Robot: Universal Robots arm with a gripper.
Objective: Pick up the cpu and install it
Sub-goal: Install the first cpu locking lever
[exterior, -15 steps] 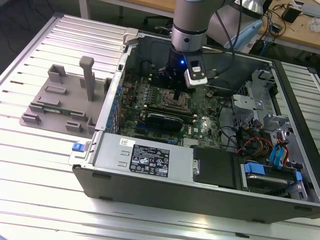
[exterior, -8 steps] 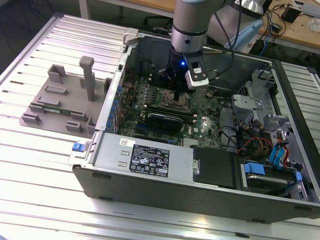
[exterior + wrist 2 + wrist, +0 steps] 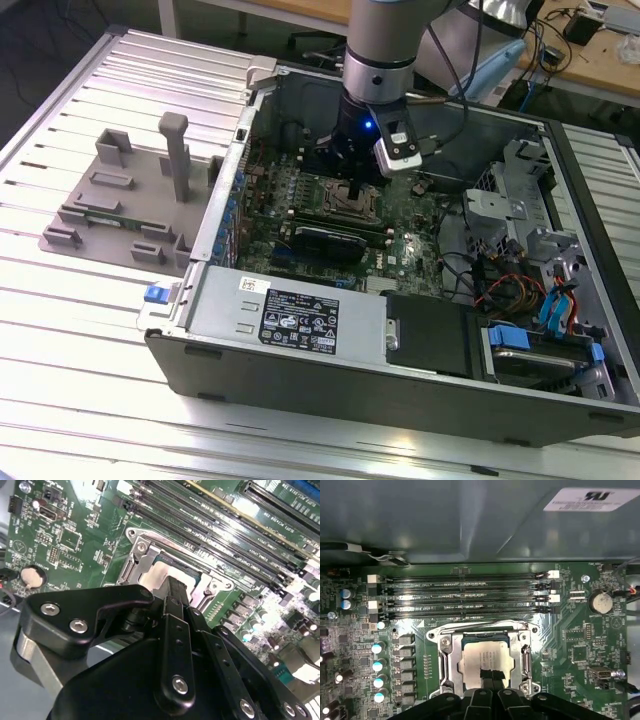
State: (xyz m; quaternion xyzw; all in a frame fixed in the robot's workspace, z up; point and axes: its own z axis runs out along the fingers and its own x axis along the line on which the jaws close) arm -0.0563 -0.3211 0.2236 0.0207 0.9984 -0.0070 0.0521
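1. The gripper [image 3: 492, 676] hangs low over the motherboard [image 3: 570, 630] inside the computer case [image 3: 300, 330]; its fingers [image 3: 176, 611] sit narrow, tips together on the chip.
2. The cpu [image 3: 486, 657] lies directly beneath the fingertips, inside the metal socket frame [image 3: 445, 660], apparently seated.
3. Memory slots [image 3: 465, 600] run just beyond the socket.
4. Judgement: good practice here means keeping the chip flat and square to the frame, without sideways drag.

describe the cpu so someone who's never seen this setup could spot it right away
Look inside the open computer case, at the green motherboard. Just below the row of long black memory slots sits a metal socket frame; the cpu lies within it. It alone is a pale, silvery square plate, with the hand on it.
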